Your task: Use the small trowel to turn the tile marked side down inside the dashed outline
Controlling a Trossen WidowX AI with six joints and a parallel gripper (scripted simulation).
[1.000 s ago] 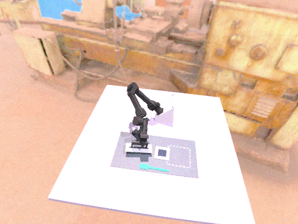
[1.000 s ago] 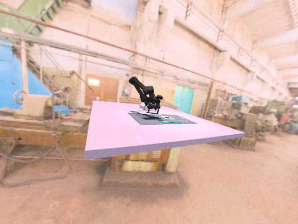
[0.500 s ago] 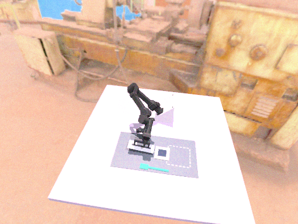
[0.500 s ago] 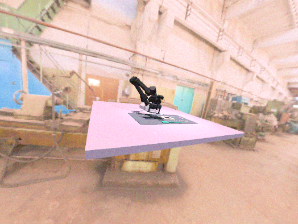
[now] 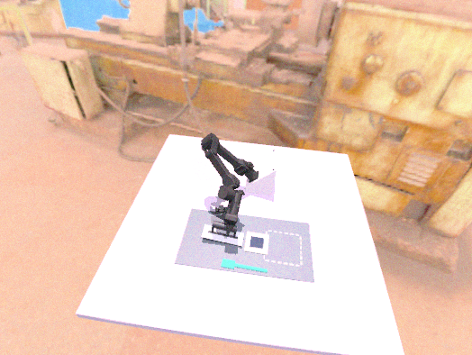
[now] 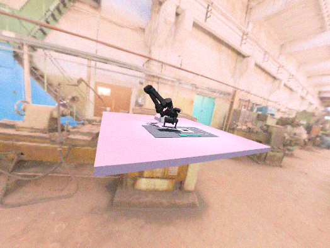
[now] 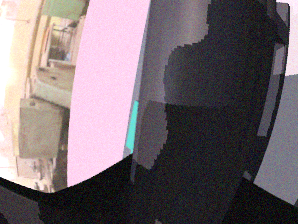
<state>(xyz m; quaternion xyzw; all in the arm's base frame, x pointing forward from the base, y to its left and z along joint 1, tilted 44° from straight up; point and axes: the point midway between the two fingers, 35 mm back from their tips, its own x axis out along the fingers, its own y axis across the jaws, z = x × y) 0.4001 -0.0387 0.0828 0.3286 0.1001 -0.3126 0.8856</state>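
Note:
A trowel with a flat white blade (image 5: 207,234) and a thick dark handle (image 6: 170,120) (image 7: 190,70) is at the left of the grey mat (image 5: 191,252) (image 6: 157,134). My gripper (image 5: 231,223) (image 7: 174,163) is shut on that handle; the handle hides much of the wrist view. The blade is low over or on the mat; I cannot tell which. The white tile (image 5: 257,242) (image 6: 185,130), dark square up, lies flat right of the blade, beside the left edge of the dashed outline (image 5: 301,265).
A small turquoise spatula-shaped tool (image 5: 228,264) (image 6: 189,135) (image 7: 132,127) lies along the mat's front edge. A pale purple wedge shape (image 5: 266,186) shows behind the mat, right of the arm. The white table (image 5: 149,288) surrounds the mat.

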